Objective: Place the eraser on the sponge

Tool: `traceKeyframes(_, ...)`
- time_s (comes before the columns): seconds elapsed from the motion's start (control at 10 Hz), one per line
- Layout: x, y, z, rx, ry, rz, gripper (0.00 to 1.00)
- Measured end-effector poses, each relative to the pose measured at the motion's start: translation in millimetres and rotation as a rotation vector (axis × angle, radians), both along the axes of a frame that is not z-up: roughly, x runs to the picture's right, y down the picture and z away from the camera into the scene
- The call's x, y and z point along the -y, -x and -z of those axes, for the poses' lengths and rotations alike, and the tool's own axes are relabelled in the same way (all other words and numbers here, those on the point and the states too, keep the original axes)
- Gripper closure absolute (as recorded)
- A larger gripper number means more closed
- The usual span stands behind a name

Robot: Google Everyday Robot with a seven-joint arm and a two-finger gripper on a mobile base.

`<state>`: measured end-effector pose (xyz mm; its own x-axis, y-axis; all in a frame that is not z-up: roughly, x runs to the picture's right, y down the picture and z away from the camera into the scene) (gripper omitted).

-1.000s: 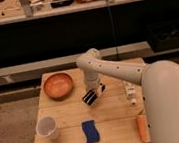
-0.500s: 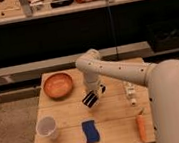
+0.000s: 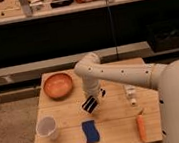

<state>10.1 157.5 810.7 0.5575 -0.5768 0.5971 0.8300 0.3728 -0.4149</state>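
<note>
The eraser (image 3: 90,104), a small black block with thin white stripes, hangs tilted above the wooden table (image 3: 68,140), with my gripper (image 3: 92,101) shut on it. The sponge (image 3: 90,131), a flat bright blue pad, lies on the table near the front edge, a little below and left of the eraser. The eraser is apart from the sponge. My white arm (image 3: 119,74) reaches in from the right.
An orange bowl (image 3: 58,85) sits at the back left. A white cup (image 3: 47,128) stands front left. A white bottle-like tube (image 3: 131,94) lies at the right, and an orange carrot (image 3: 141,127) lies near the front right edge.
My gripper with the eraser has moved slightly up and toward the front, closer to the sponge.
</note>
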Motion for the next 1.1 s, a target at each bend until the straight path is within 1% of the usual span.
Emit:
traceKeyframes(0.2, -18.7, 2.6, 14.9, 0.014, -0.003, 0.023, 0.96)
traceKeyframes(0.3, -23.7, 3.8, 18.7, 0.017, -0.003, 0.032, 0.96)
traceKeyframes(0.6, -29.2, 11.5, 19.8, 0.037, -0.010, 0.054, 0.96)
traceKeyframes(0.7, -33.6, 13.8, 23.1, 0.044, -0.010, 0.064, 0.96)
traceKeyframes(0.9, -51.6, 17.3, 37.8, 0.054, -0.013, 0.081, 0.96)
traceKeyframes(1.0, -56.6, 18.2, 41.2, 0.058, -0.013, 0.087, 0.96)
traceKeyframes(1.1, -57.6, 19.9, 41.0, 0.065, -0.016, 0.091, 0.96)
